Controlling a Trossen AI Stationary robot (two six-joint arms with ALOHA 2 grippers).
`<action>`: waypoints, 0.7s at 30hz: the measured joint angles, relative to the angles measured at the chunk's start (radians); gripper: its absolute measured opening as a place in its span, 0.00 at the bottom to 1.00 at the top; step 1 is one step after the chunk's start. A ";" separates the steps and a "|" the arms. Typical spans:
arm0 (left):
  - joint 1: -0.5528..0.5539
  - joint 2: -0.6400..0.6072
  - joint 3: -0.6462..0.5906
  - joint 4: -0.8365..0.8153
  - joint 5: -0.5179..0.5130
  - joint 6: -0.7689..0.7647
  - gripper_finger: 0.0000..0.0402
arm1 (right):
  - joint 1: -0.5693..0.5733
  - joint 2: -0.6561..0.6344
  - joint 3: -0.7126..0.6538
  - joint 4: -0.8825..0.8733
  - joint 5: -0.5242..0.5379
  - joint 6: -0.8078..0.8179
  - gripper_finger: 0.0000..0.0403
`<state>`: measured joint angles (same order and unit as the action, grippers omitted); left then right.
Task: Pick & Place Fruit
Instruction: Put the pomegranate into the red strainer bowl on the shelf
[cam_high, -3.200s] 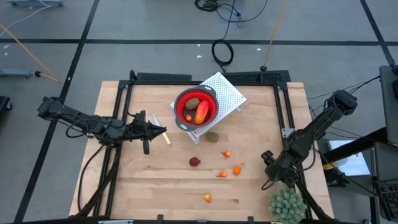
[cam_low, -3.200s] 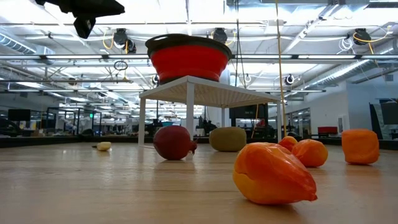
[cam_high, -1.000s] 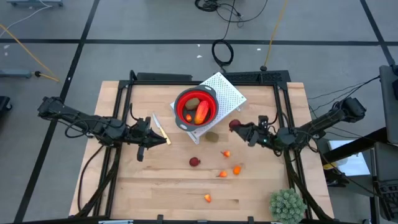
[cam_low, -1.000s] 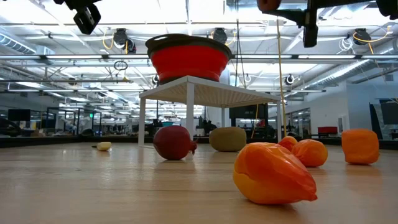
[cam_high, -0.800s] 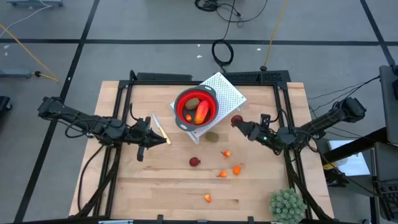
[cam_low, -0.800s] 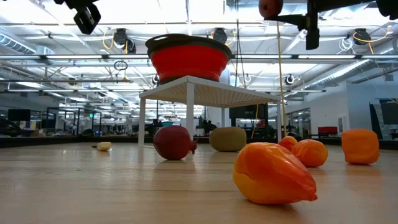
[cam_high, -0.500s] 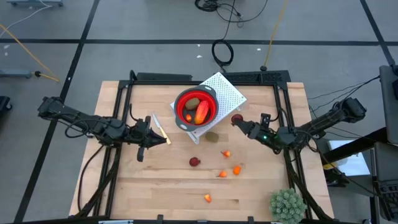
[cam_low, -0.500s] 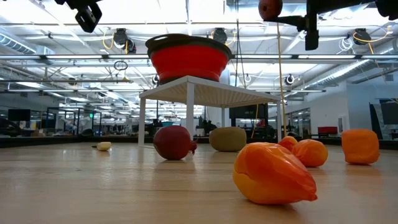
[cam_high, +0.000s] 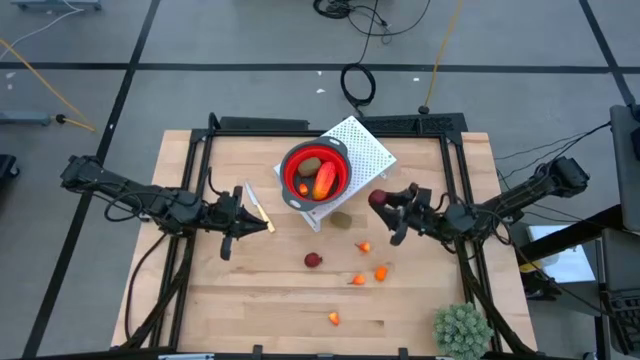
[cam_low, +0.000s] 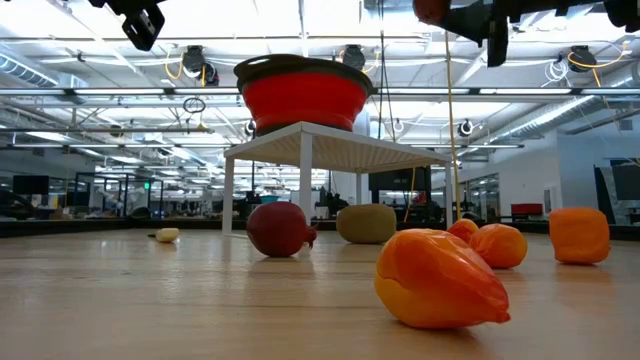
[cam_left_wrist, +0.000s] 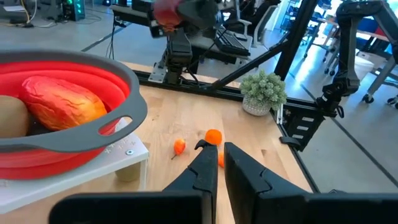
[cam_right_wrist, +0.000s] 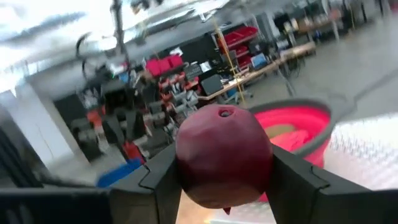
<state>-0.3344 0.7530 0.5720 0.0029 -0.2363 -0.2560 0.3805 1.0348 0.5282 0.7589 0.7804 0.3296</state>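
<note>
My right gripper (cam_high: 380, 200) is shut on a dark red ball (cam_right_wrist: 222, 155) and hovers just right of the red bowl (cam_high: 314, 172), which stands on a white perforated stand (cam_high: 368, 150). The bowl holds an olive-brown oval and an orange-red piece. On the table lie another dark red ball (cam_high: 313, 260), an olive oval (cam_high: 341, 219) and several orange bits (cam_high: 381, 272). In the low view the held ball (cam_low: 430, 8) shows at the top edge. My left gripper (cam_high: 245, 222) is shut and waits over the table's left half, beside the cream-handled knife (cam_high: 258, 208). My right gripper pinches the dark red ball at its sides (cam_right_wrist: 186, 168) between its two fingers (cam_right_wrist: 158, 186). The fingers come in about level from the table's right. The ball is lifted clear, high above the table, beside the bowl's rim.
A spiky green plant ball (cam_high: 462, 330) sits at the table's near right corner. The stand's legs (cam_low: 305, 180) and the scattered fruit fill the table's middle. Black frame rails (cam_high: 200, 180) run along the table's left and right sides.
My right gripper has rolled about its wrist, closed on the dark red ball, and has risen from near the plant to the right of the bowl. The fruit on the table has not moved.
</note>
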 joint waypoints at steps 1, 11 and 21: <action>0.000 0.000 0.000 0.000 0.000 0.000 0.06 | 0.000 0.000 0.000 0.000 -0.006 -0.054 0.45; 0.000 0.000 0.000 0.000 0.000 0.027 0.06 | -0.002 0.000 0.000 0.000 -0.088 -0.594 0.45; 0.000 0.000 0.000 0.001 0.000 0.028 0.06 | -0.002 0.000 0.000 0.002 -0.106 -0.795 0.45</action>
<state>-0.3347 0.7532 0.5720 0.0036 -0.2367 -0.2283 0.3790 1.0348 0.5282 0.7605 0.6743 -0.4657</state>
